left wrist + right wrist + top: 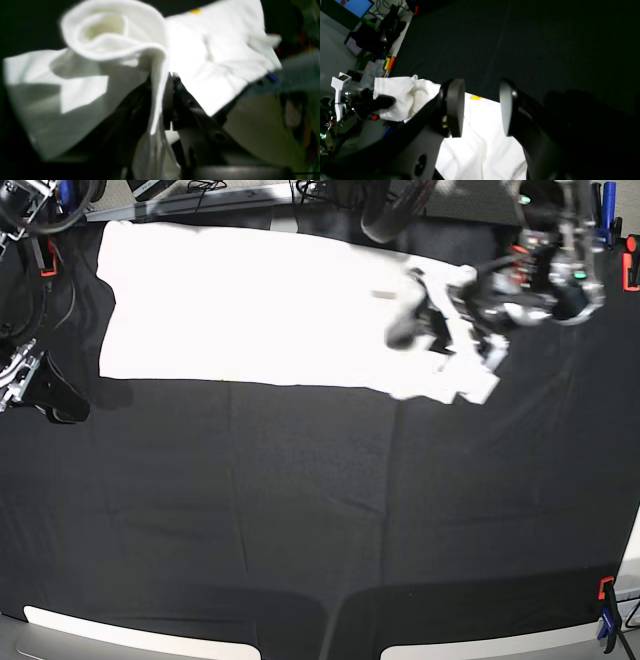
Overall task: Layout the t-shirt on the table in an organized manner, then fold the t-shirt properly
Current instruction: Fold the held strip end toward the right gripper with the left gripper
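The white t-shirt (250, 310) lies spread along the far side of the black table (320, 530), print side down. A bit of yellow print shows at its edge (475, 97). My left gripper (422, 318) is shut on a bunched fold at the shirt's right end and holds it lifted; in the left wrist view the cloth (112, 37) curls over the closed jaws of the gripper (166, 80). My right gripper (481, 110) is open and empty, its round pads (456, 107) hovering by the shirt's left end. In the base view the gripper (55, 400) is over bare table.
Red clamps (604, 588) (630, 268) and a blue clamp (610, 198) sit on the table's right edge. Cables and equipment line the far edge. A desk with a monitor (355, 6) and tools stands beyond the table.
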Robot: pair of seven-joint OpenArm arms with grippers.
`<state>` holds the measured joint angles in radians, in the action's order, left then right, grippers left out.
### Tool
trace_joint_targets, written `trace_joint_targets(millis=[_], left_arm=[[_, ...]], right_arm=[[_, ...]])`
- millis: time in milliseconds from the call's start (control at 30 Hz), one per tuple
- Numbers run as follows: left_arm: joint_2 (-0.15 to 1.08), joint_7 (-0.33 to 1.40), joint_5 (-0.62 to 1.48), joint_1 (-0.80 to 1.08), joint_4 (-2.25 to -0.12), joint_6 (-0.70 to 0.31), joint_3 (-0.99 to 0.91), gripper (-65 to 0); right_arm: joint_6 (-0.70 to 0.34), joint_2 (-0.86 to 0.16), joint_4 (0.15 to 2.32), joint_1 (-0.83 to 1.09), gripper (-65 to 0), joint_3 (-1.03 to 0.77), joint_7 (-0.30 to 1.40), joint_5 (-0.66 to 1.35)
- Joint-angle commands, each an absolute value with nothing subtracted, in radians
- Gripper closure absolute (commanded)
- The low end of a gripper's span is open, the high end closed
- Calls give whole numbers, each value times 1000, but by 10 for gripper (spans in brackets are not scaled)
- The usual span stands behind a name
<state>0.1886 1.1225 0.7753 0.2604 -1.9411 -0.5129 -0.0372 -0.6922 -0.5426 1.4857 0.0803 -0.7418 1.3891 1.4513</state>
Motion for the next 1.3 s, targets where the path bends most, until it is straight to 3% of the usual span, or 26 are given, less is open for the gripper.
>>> trace_joint_targets(millis=[0, 267, 467, 633, 700, 1133, 1267], left_arm=[[191, 1084, 776, 252, -1958, -493, -7, 0], [192, 948, 503, 252, -1958, -377, 196, 0], [192, 920, 539, 252, -1958, -369, 207, 0], [184, 923, 682, 252, -1958, -394, 207, -216], [183, 966, 726, 252, -1958, -435, 207, -265], [183, 975, 820, 244, -1959, -465, 207, -269], [183, 972, 821, 244, -1959, -465, 207, -269]], right_arm=[[-698, -565, 1499, 67, -216, -750, 1374, 1484], [-698, -565, 1499, 67, -216, -750, 1374, 1484], [-698, -565, 1499, 67, -216, -750, 1375, 1484], [-698, -565, 1499, 67, -216, -750, 1374, 1484], [-698, -565, 1499, 67, -216, -750, 1370, 1484], [-698, -565, 1499, 70, -217, -751, 1396, 1484], [-698, -565, 1499, 70, -316, -751, 1396, 1484]])
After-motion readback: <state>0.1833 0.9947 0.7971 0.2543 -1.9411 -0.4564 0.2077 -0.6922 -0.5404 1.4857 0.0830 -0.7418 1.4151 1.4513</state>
